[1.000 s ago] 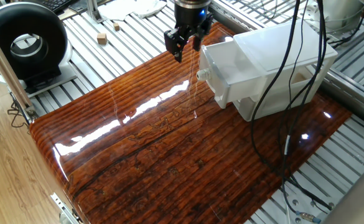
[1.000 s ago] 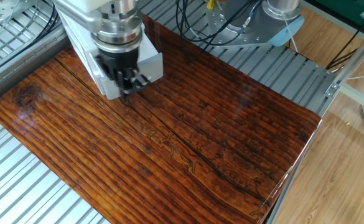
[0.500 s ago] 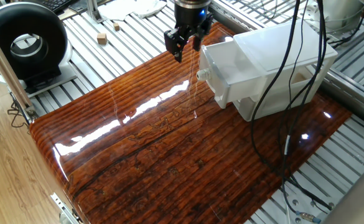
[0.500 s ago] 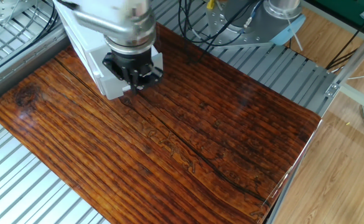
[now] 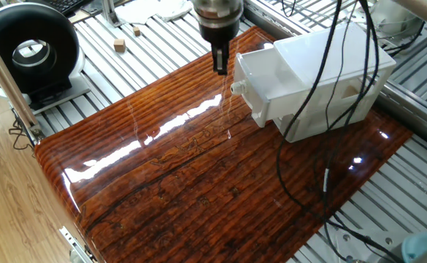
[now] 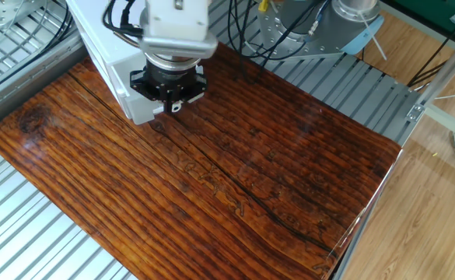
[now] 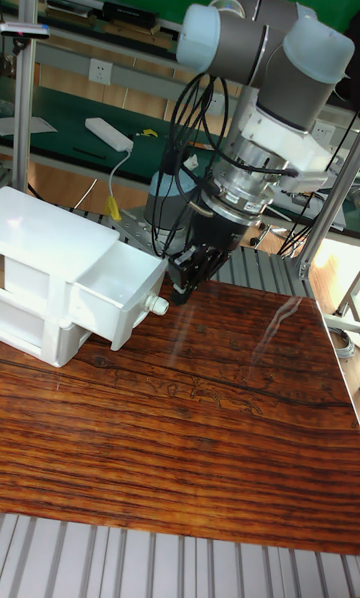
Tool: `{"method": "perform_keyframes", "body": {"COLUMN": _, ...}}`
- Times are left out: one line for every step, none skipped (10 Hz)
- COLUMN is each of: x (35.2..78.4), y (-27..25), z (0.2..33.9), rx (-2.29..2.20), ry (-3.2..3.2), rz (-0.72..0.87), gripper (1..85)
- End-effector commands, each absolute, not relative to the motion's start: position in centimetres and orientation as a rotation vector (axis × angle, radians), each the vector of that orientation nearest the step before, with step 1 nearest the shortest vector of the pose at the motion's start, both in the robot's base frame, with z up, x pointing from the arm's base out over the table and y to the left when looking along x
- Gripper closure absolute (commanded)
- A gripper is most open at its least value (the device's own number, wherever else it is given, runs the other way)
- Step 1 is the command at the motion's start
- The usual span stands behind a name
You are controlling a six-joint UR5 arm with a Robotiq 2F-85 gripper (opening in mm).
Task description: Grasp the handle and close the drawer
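the handle [image 5: 236, 88], a small round whitish knob on the front of the pulled-out white translucent plastic drawer [image 5: 268, 84], lies at about five o'clock from the black fingers [image 5: 220, 62] in one fixed view, near but not touching. the fingers look nearly together there, empty. the knob's axis points out over the glossy wooden table [image 5: 198, 168], toward half past eight.

The arm reaches down from above, its grey wrist joints bent so the gripper [image 7: 184, 283] points steeply downward, tilted a little off vertical. The dark fingers [image 5: 220, 61] hang close together below the wrist, seemingly nearly closed with nothing between them, though the gap is hard to judge.
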State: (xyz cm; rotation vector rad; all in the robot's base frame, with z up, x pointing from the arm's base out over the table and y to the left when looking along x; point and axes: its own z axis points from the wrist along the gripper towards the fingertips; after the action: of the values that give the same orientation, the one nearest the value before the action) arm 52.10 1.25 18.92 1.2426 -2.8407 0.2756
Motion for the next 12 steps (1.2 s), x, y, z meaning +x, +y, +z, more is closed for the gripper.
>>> {"method": "perform_keyframes", "body": {"x": 49.5, "y": 2.3, "z": 17.1, "rx": 1.201, "ry": -2.881, "rz": 0.191, "gripper": 59.3}}
{"method": "perform_keyframes", "body": {"x": 49.4, "y": 1.8, "z": 16.6, "rx": 1.211, "ry": -2.884, "rz": 0.204, "gripper": 59.3}}
{"method": "perform_keyframes", "body": {"x": 49.3, "y": 1.5, "z": 16.3, "rx": 1.235, "ry": -2.882, "rz": 0.200, "gripper": 59.0}}
{"method": "perform_keyframes", "body": {"x": 49.2, "y": 1.2, "z": 16.2, "rx": 1.251, "ry": -2.888, "rz": 0.195, "gripper": 58.3}}
{"method": "perform_keyframes", "body": {"x": 49.4, "y": 1.0, "z": 16.4, "rx": 1.270, "ry": -2.891, "rz": 0.212, "gripper": 57.7}}
{"method": "perform_keyframes", "body": {"x": 49.6, "y": 0.8, "z": 16.6, "rx": 1.274, "ry": -2.897, "rz": 0.235, "gripper": 57.0}}
{"method": "perform_keyframes", "body": {"x": 49.5, "y": 0.9, "z": 16.7, "rx": 1.271, "ry": -2.901, "rz": 0.232, "gripper": 55.3}}
{"method": "perform_keyframes", "body": {"x": 49.7, "y": 1.0, "z": 16.9, "rx": 1.286, "ry": -2.902, "rz": 0.244, "gripper": 53.7}}
{"method": "perform_keyframes", "body": {"x": 49.8, "y": 1.0, "z": 17.1, "rx": 1.307, "ry": -2.897, "rz": 0.259, "gripper": 52.7}}
{"method": "perform_keyframes", "body": {"x": 50.1, "y": 0.6, "z": 17.2, "rx": 1.350, "ry": -2.873, "rz": 0.294, "gripper": 52.0}}
{"method": "perform_keyframes", "body": {"x": 50.3, "y": 0.3, "z": 17.3, "rx": 1.411, "ry": -2.835, "rz": 0.330, "gripper": 50.7}}
{"method": "perform_keyframes", "body": {"x": 50.4, "y": -0.1, "z": 17.4, "rx": 1.495, "ry": -2.775, "rz": 0.367, "gripper": 48.0}}
